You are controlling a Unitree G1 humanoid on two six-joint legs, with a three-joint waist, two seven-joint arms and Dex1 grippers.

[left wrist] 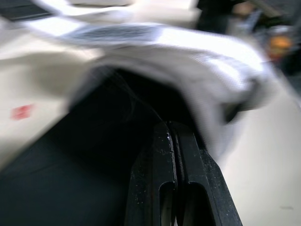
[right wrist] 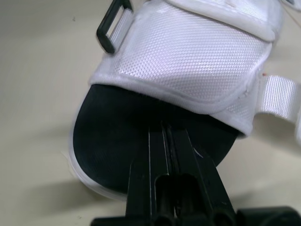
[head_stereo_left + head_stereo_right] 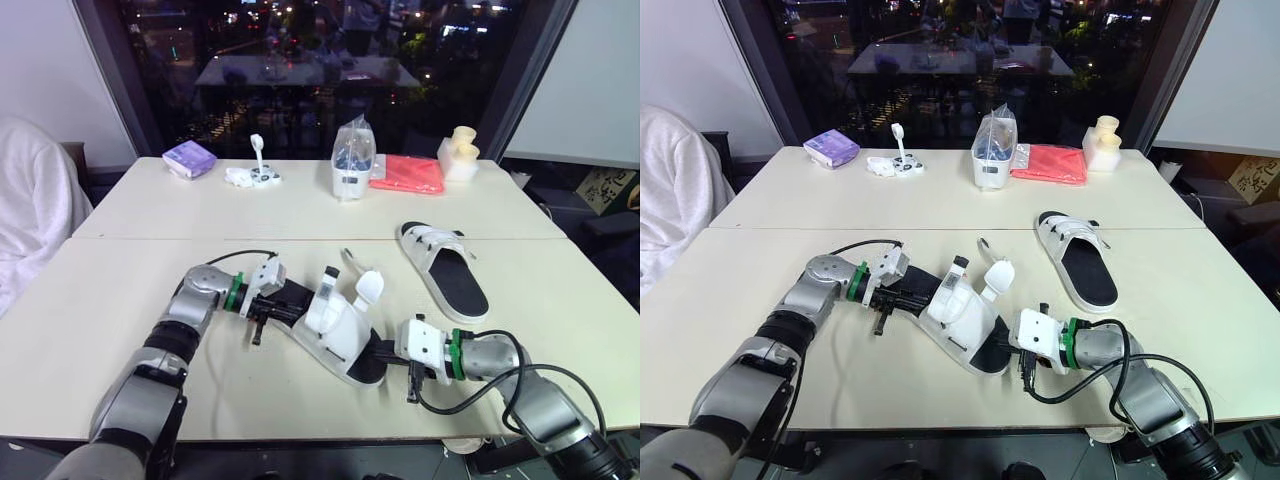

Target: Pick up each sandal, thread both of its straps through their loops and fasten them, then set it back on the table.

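A white sandal with a black insole lies tilted at the table's front middle, between my two grippers. Its strap ends stand up loose, and a black loop sticks out at its side. My left gripper reaches in from the heel end, fingers pressed shut, tips over the black insole under the white upper. My right gripper comes from the toe end, also shut, tips resting on the insole just below the front strap. A second sandal lies flat to the right.
Along the far table stand a purple packet, a small white object, a clear bag on a white container, a red cloth and a cream object. A white garment is at the left edge.
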